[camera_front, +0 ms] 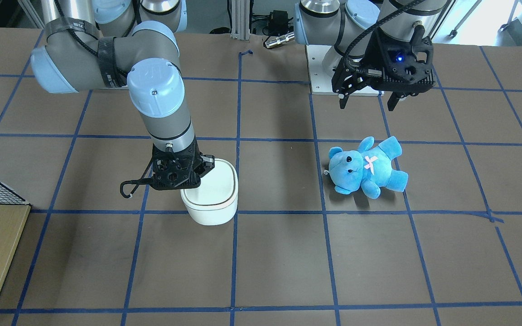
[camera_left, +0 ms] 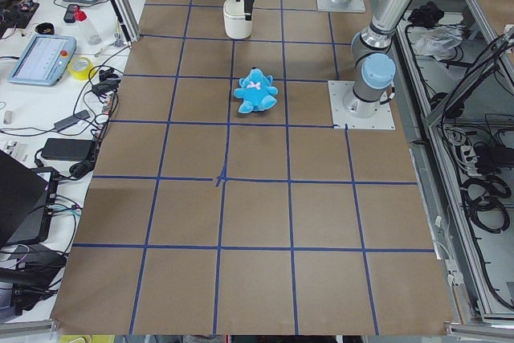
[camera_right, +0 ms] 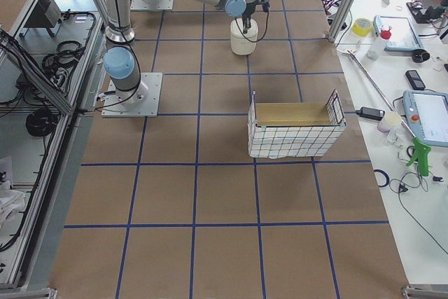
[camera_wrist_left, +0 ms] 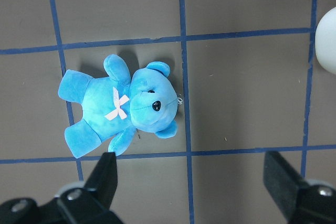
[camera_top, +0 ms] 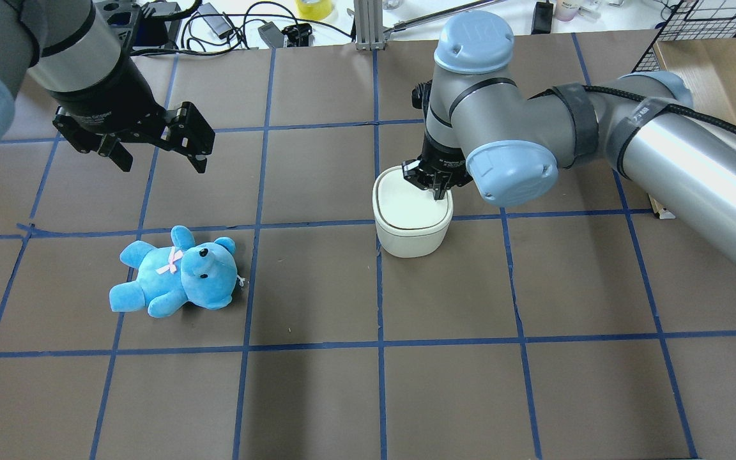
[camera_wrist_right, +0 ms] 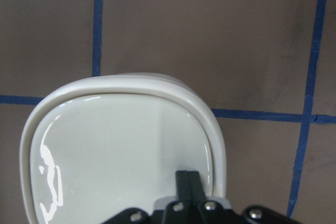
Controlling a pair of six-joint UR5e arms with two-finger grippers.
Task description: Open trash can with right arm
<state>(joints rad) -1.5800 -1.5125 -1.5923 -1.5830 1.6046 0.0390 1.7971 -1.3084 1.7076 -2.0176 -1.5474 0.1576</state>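
Trash can (camera_top: 411,233): white, upright on table (camera_top: 317,396), lid (camera_wrist_right: 121,150) down. Right arm (camera_top: 508,115) bent above; tool (camera_top: 437,191) fingers together at lid edge.

Right end effector (camera_wrist_right: 187,181) pinched, left arm (camera_top: 80,61) raised

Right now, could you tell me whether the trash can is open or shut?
Shut. The lid lies flat inside the rim of the trash can, with the closed right end effector at its edge.
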